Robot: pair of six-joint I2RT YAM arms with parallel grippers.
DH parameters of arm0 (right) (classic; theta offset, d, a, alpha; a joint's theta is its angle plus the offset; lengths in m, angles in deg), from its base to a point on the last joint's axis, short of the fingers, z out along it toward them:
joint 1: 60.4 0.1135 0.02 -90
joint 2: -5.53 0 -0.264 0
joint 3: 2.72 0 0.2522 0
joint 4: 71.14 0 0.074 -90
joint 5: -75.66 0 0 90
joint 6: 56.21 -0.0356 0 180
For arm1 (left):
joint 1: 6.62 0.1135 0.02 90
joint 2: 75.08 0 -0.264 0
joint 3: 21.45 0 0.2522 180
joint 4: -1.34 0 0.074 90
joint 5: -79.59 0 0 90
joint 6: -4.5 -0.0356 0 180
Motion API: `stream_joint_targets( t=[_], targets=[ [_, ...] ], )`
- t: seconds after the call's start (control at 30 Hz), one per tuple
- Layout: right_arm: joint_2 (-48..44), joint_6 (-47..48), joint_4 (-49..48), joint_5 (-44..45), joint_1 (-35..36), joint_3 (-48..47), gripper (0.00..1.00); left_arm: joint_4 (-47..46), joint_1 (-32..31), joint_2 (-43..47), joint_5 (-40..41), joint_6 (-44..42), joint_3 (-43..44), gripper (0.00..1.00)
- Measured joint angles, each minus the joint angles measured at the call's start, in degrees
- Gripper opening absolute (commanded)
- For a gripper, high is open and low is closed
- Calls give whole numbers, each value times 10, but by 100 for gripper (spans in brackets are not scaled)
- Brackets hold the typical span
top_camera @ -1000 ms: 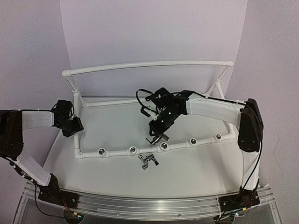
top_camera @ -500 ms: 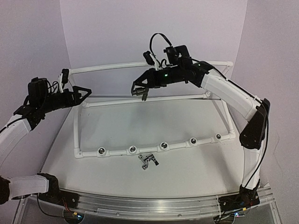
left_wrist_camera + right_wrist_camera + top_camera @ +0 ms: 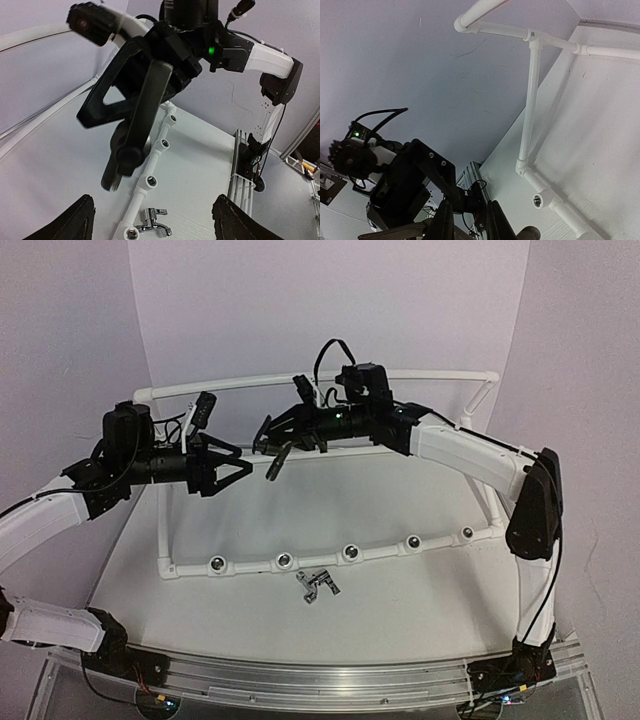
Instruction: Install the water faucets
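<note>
Top external view shows both arms raised over the bench [image 3: 400, 615], their claws facing each other above its rear half. The right claw [image 3: 270, 437] is clenched on the held faucet [image 3: 278, 462], a dark grey piece that hangs tilted below the fingertips, clear of the surface. The left claw [image 3: 243, 460] is released, its fingers spread wide and pointing toward that piece from the left, near it but not touching. From the left wrist view the held faucet [image 3: 149, 97] fills the middle: a flat grey arm is pinched in the black right claw [image 3: 150, 70], with the round stem pointing down, while the left claw's own fingers [image 3: 80, 222] stand far apart at the bottom corners. The loose faucet [image 3: 318, 585] lies on its side on the bench, just in front of the white pipe frame [image 3: 250, 566], between the second and third sockets from the left, well apart from both claws.
</note>
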Motion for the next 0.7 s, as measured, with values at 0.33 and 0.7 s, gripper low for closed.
stream_joint_targets(
  t=[0.33, 0.7],
  targets=[
    [4, -34, -35, -17, 24, 35, 5, 37, -49, -50, 48, -79, 47, 28],
    [3, -19, -52, -31, 20, 38, 87, 66, -59, -53, 52, -92, 56, 0]
  ],
)
